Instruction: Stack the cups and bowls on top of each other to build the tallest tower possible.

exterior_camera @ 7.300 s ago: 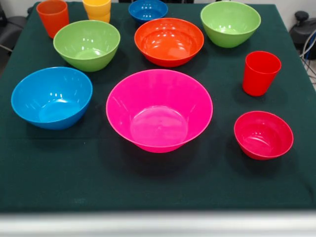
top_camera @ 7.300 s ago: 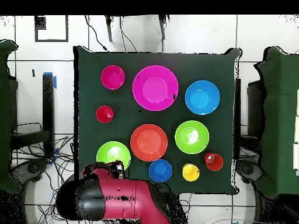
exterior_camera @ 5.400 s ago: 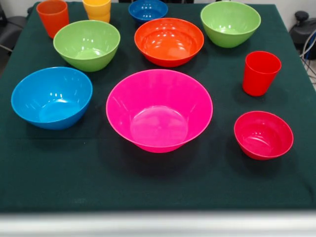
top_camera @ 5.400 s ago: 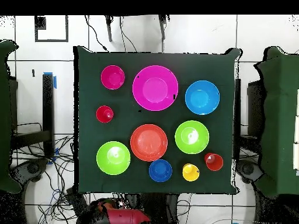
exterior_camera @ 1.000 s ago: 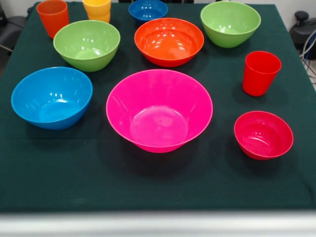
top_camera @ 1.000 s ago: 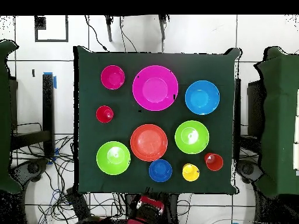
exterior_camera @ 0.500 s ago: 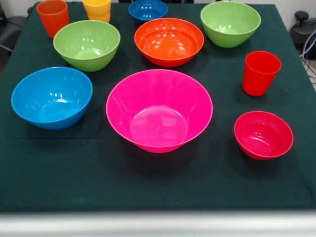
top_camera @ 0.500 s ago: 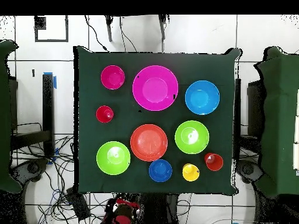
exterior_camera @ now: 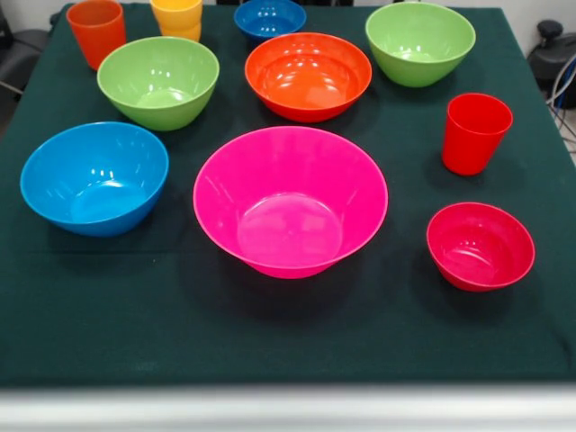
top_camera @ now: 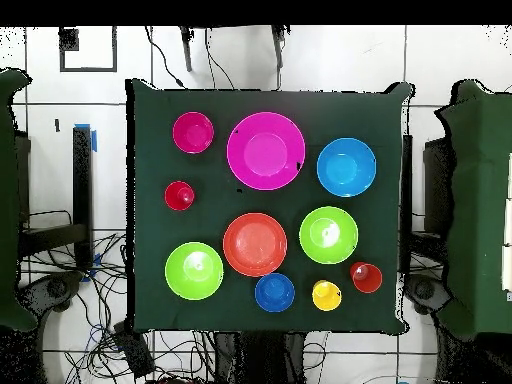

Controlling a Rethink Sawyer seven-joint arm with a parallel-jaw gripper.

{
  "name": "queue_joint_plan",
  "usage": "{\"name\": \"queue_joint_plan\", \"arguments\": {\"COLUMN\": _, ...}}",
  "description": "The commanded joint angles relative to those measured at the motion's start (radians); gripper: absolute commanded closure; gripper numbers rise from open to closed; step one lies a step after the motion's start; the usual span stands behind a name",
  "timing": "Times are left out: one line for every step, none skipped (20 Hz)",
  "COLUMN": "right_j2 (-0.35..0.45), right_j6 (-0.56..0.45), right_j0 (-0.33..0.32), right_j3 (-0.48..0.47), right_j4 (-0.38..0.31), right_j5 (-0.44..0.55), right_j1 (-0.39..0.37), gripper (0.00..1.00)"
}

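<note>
A dark green cloth is covering the square table (exterior_camera: 288,346), which is standing on a pale tiled floor (top_camera: 330,55) with cables trailing over it. Neither view is showing the gripper, so its fingers and their relation to the cups and bowls cannot be told.

All ten glossy plastic pieces are sitting upright and apart, none stacked. In the front view the large pink bowl (exterior_camera: 290,201) is lying at the middle, round with flared walls. The sky blue bowl (exterior_camera: 94,177) is sitting to its left. Behind them the left lime green bowl (exterior_camera: 157,81), the orange bowl (exterior_camera: 308,76) and the right lime green bowl (exterior_camera: 420,42) are forming a row. The small red bowl (exterior_camera: 480,245) is resting at the near right, the small dark blue bowl (exterior_camera: 269,18) at the far edge. The tapered red cup (exterior_camera: 474,132) is standing just behind the small red bowl; the orange cup (exterior_camera: 95,31) and yellow cup (exterior_camera: 177,17) are standing at the far left corner
</note>
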Motion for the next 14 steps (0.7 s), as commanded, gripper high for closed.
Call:
{"name": "queue_joint_plan", "arguments": {"right_j2": 0.178, "right_j6": -0.038, "right_j0": -0.006, "right_j3": 0.096, "right_j4": 0.086, "right_j5": 0.265, "right_j1": -0.185, "gripper": 0.00}}
{"name": "queue_joint_plan", "arguments": {"right_j2": 0.205, "right_j6": -0.039, "right_j0": -0.016, "right_j3": 0.106, "right_j4": 0.100, "right_j5": 0.248, "right_j1": -0.178, "gripper": 0.00}}
{"name": "queue_joint_plan", "arguments": {"right_j2": 0.216, "right_j6": -0.053, "right_j0": -0.022, "right_j3": 0.112, "right_j4": 0.115, "right_j5": 0.246, "right_j1": -0.185, "gripper": 0.00}}
{"name": "queue_joint_plan", "arguments": {"right_j2": 0.203, "right_j6": -0.084, "right_j0": -0.020, "right_j3": 0.119, "right_j4": 0.139, "right_j5": 0.269, "right_j1": -0.215, "gripper": 0.00}}
{"name": "queue_joint_plan", "arguments": {"right_j2": 0.190, "right_j6": -0.115, "right_j0": -0.018, "right_j3": 0.126, "right_j4": 0.162, "right_j5": 0.292, "right_j1": -0.244, "gripper": 0.00}}
{"name": "queue_joint_plan", "arguments": {"right_j2": 0.175, "right_j6": -0.125, "right_j0": -0.021, "right_j3": 0.123, "right_j4": 0.160, "right_j5": 0.308, "right_j1": -0.258, "gripper": 0.00}}
{"name": "queue_joint_plan", "arguments": {"right_j2": 0.162, "right_j6": -0.138, "right_j0": -0.026, "right_j3": 0.116, "right_j4": 0.153, "right_j5": 0.332, "right_j1": -0.276, "gripper": 0.00}}
{"name": "queue_joint_plan", "arguments": {"right_j2": 0.155, "right_j6": -0.138, "right_j0": -0.031, "right_j3": 0.110, "right_j4": 0.133, "right_j5": 0.341, "right_j1": -0.280, "gripper": 0.00}}
{"name": "queue_joint_plan", "arguments": {"right_j2": 0.148, "right_j6": -0.152, "right_j0": -0.027, "right_j3": 0.112, "right_j4": 0.133, "right_j5": 0.359, "right_j1": -0.303, "gripper": 0.00}}
{"name": "queue_joint_plan", "arguments": {"right_j2": 0.140, "right_j6": -0.164, "right_j0": -0.021, "right_j3": 0.111, "right_j4": 0.140, "right_j5": 0.395, "right_j1": -0.330, "gripper": 0.00}}
{"name": "queue_joint_plan", "arguments": {"right_j2": 0.133, "right_j6": -0.175, "right_j0": -0.016, "right_j3": 0.111, "right_j4": 0.147, "right_j5": 0.431, "right_j1": -0.358, "gripper": 0.00}}
{"name": "queue_joint_plan", "arguments": {"right_j2": 0.129, "right_j6": -0.178, "right_j0": -0.015, "right_j3": 0.108, "right_j4": 0.148, "right_j5": 0.452, "right_j1": -0.371, "gripper": 0.00}}
{"name": "queue_joint_plan", "arguments": {"right_j2": 0.125, "right_j6": -0.181, "right_j0": -0.014, "right_j3": 0.106, "right_j4": 0.149, "right_j5": 0.473, "right_j1": -0.385, "gripper": 0.00}}
{"name": "queue_joint_plan", "arguments": {"right_j2": 0.129, "right_j6": -0.176, "right_j0": -0.017, "right_j3": 0.107, "right_j4": 0.143, "right_j5": 0.448, "right_j1": -0.366, "gripper": 0.00}}
